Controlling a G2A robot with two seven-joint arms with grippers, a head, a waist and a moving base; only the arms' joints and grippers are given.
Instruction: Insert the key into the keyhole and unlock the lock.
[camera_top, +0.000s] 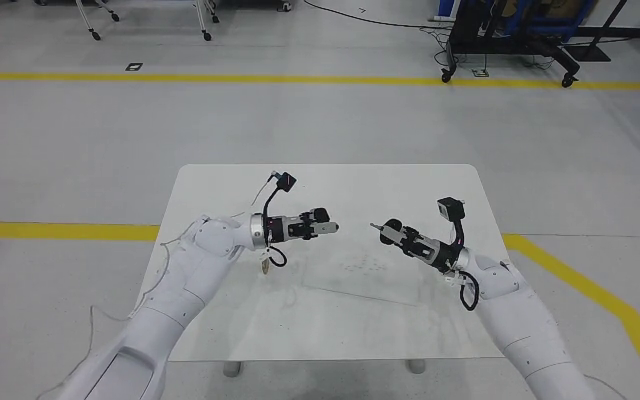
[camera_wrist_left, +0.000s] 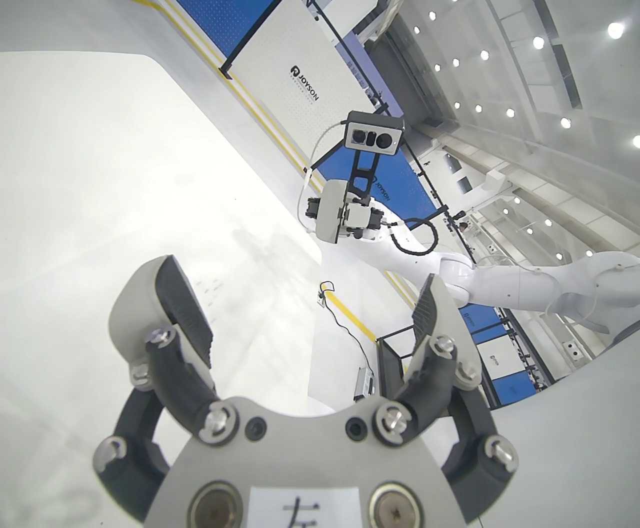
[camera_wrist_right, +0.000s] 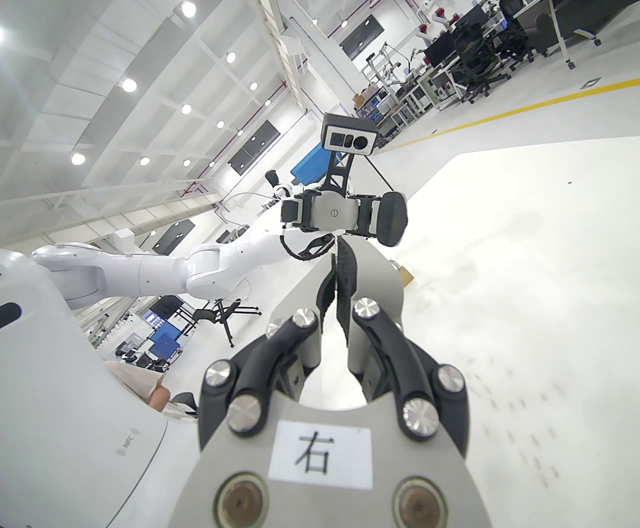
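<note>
Both arms hang above the white table (camera_top: 400, 185), tips facing each other a short way apart. My left gripper (camera_top: 331, 227) (camera_wrist_left: 300, 310) is open with nothing between its ribbed pads. My right gripper (camera_top: 376, 228) (camera_wrist_right: 341, 260) is shut, pads pressed together; something thin is held between them. The right gripper (camera_wrist_left: 334, 219) faces the left wrist camera head-on. A small yellowish object (camera_top: 265, 266) (camera_wrist_right: 404, 274), possibly the lock, lies on the table under the left forearm. The thin thing in my right gripper is likely a key.
A thin clear sheet with faint marks (camera_top: 362, 272) lies on the table below and between the two grippers. The table's front edge runs near the robot. Yellow floor lines (camera_top: 320, 78) and wheeled frames stand beyond the table.
</note>
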